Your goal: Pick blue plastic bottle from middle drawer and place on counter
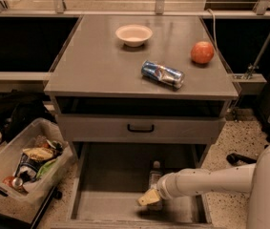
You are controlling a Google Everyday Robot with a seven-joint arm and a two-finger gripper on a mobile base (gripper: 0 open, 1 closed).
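Observation:
The blue plastic bottle (154, 174) lies on the floor of the open middle drawer (108, 187), white cap pointing to the back, right of the drawer's middle. My gripper (149, 197) reaches in from the right on a white arm and sits at the bottle's near end, covering its lower part. The counter (96, 61) is the grey top of the cabinet above.
On the counter stand a white bowl (133, 34), a crushed blue soda can (162, 74) and a red apple (202, 52). A shut drawer front with a black handle (140, 127) is above the open drawer. A plastic bin of trash (24, 166) stands on the floor at left.

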